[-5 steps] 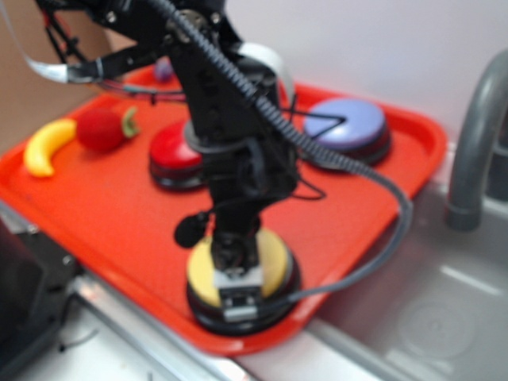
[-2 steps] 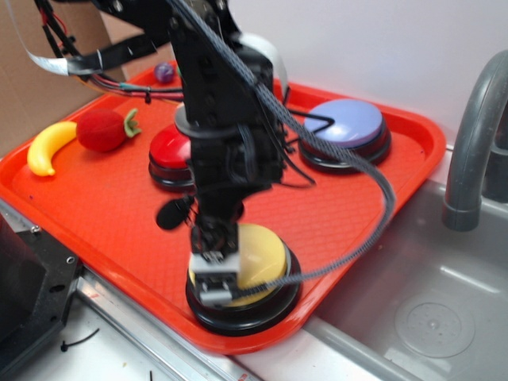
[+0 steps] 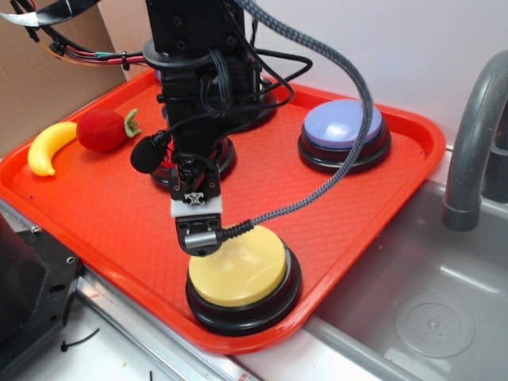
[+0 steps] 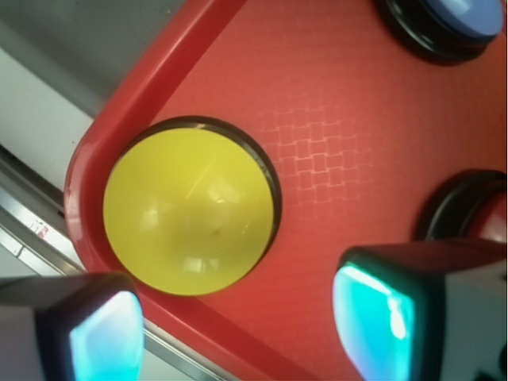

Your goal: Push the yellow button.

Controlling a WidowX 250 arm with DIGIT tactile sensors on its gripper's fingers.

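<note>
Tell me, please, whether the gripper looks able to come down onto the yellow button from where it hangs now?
Probably yes. The gripper hangs just above the yellow button's left edge, and the wrist view shows the dome bare, with nothing between. The tray rim lies close, so a small shift toward the dome's centre seems wise.

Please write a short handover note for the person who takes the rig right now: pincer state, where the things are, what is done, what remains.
Pincer: open, holding nothing, raised above the tray beside the button.
Round pale-yellow dome button on a black base: at the near corner of the red plastic tray, fully uncovered in the wrist view.
Done: cannot tell from this moment whether it was pressed; nothing touches it now.
Left: if not pressed, centre over the dome and push straight down.
</note>
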